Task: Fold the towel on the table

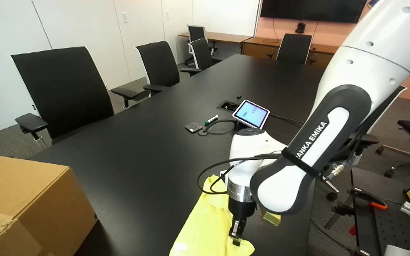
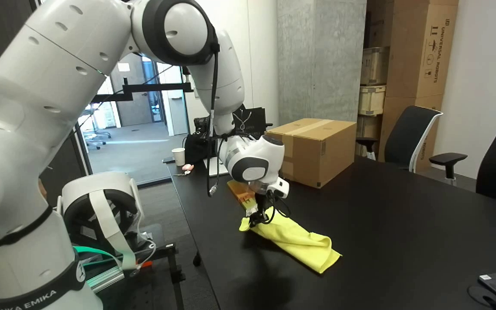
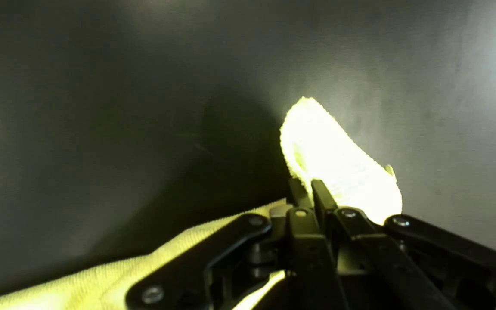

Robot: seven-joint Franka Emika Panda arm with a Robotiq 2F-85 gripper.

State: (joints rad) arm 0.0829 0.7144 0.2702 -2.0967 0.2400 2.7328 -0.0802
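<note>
Towel on table, pinched by tool near one end

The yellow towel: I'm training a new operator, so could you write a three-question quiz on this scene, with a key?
1. Multiple choice: How does the gripper meet the towel?
A) Hovering open above it
B) Shut, pinching it
C) Well clear of it

2. True or false: The towel lies smooth and flat, without a crease.

3. Fill in the missing word: In both exterior views, the cardboard box stands on the black ...

Key: 1. B. 2. False; it is rumpled, with creases along it. 3. The table.
</note>
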